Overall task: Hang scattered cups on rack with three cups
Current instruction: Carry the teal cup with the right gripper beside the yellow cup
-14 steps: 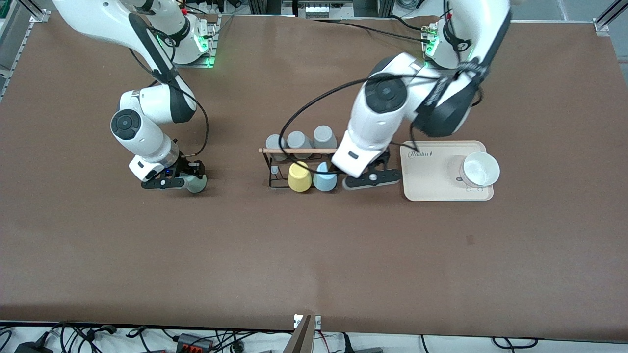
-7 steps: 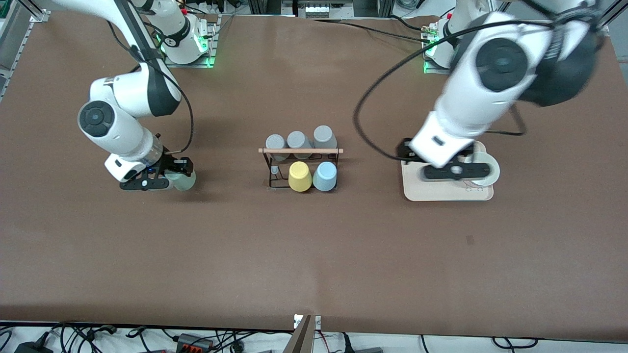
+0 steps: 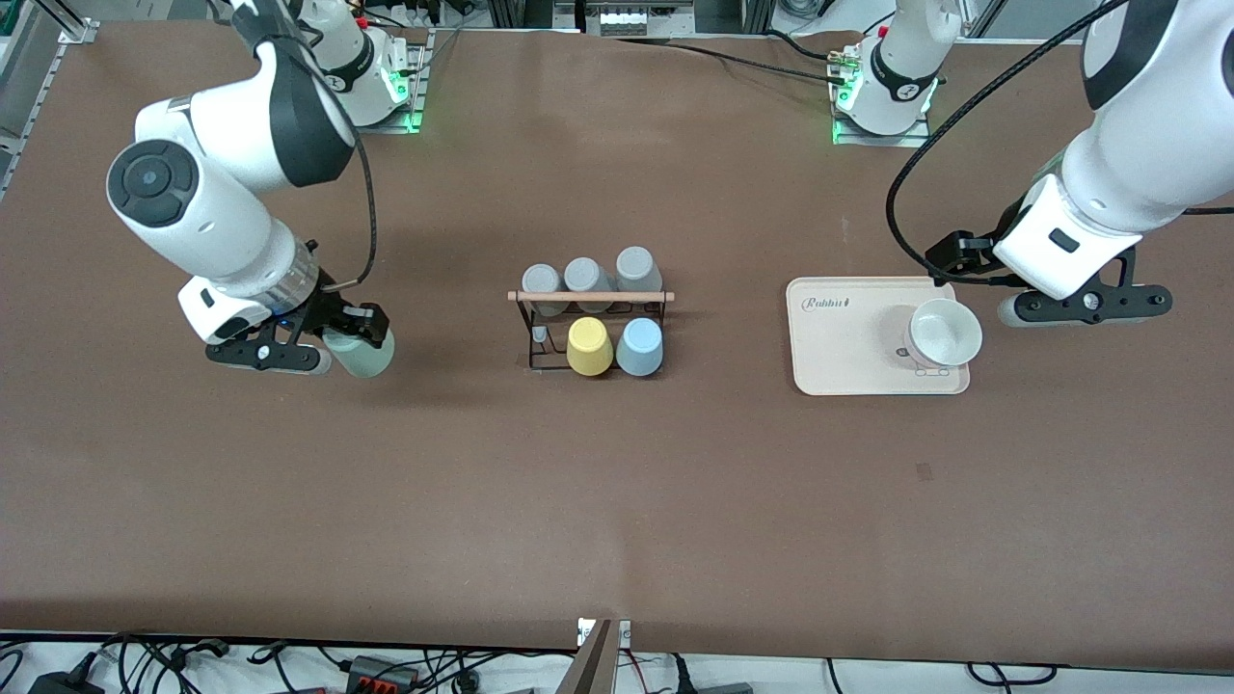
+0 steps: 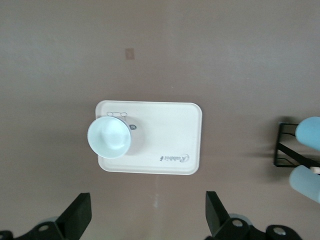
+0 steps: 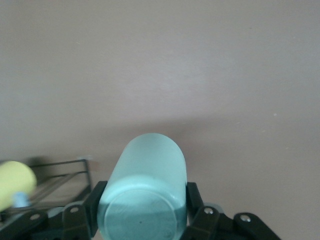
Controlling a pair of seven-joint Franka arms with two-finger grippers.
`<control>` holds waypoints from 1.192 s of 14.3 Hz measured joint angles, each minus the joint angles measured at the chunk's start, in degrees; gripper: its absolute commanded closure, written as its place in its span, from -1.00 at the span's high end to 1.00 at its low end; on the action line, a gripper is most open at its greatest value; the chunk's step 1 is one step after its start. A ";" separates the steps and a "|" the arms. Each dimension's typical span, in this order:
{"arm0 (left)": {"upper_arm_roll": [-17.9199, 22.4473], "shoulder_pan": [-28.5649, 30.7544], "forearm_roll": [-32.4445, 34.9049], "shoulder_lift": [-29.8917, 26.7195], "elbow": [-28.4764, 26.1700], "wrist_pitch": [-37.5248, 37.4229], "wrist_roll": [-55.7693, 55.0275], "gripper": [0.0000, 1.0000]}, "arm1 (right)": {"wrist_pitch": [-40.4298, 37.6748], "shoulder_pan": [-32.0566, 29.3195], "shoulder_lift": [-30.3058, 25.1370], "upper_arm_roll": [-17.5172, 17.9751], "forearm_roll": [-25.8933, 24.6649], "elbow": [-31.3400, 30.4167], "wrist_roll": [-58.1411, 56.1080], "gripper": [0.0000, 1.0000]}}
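Note:
My right gripper (image 3: 337, 339) is shut on the pale sage-green cup (image 3: 366, 359), which it holds upside down above the table toward the right arm's end of the rack (image 3: 549, 352). In the right wrist view the cup (image 5: 147, 170) fills the gap between both fingers (image 5: 96, 202). The light blue cup (image 3: 639, 346) sits upside down on a rack peg beside a yellow cup (image 3: 589, 346). My left gripper (image 3: 1085, 306) hangs open and empty above the table just past the tray, toward the left arm's end.
Three grey cups (image 3: 584, 275) stand upside down on the rack's row farther from the front camera, under the wooden rod (image 3: 590, 296). A beige tray (image 3: 848, 352) carries a white cup (image 3: 945, 333); the left wrist view shows the tray (image 4: 170, 135) below.
My left arm has swung from the rack, across the tray, out toward its own end of the table, leaving the blue cup on its peg. My right gripper has risen with the green cup.

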 measured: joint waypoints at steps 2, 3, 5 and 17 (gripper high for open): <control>7.50 -3.09 -2.90 -2.11 -3.09 3.56 6.13 1.00 | -0.46 3.35 2.34 0.07 0.08 3.58 5.43 -0.48; 10.09 -3.68 -3.55 -3.70 -5.98 6.60 10.84 1.00 | -0.43 5.33 3.82 0.07 0.08 5.02 8.50 -0.48; 12.12 -2.03 -3.86 -7.56 -12.51 11.73 16.56 1.00 | -0.22 9.63 7.17 0.04 0.04 8.33 14.87 -0.47; 9.72 0.27 -1.90 -12.73 -18.39 13.48 18.53 1.00 | 3.20 17.58 14.37 -0.16 -4.65 12.34 22.78 -0.44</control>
